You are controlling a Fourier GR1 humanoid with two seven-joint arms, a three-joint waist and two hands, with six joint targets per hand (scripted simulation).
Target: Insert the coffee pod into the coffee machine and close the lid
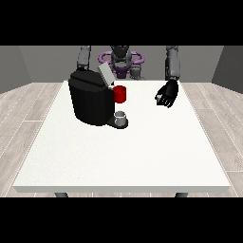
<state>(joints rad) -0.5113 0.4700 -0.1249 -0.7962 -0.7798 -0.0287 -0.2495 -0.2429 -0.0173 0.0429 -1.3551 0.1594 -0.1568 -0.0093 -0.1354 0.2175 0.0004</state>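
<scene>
One hand point(167, 94) seen at view's right, fingers closed round a small whitish thing, likely the coffee pod; other hand hidden behind coffee machine point(90, 99). Lid point(106, 74) raised. Grey thing point(121, 116) seated under red thing at the machine point(120, 94), identity unclear.

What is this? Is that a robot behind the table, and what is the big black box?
Yes, that is a robot, and the camera looks at it from across a big white table. The black box is a coffee machine with its lid tipped up. A red thing at the machine sits by its front, and a small grey thing sits on the machine's base below it; I can't be sure what it is. The hand at the view's right hangs above the table and holds a small whitish thing, likely the coffee pod. The other arm goes down behind the machine, so its hand is hidden.
</scene>
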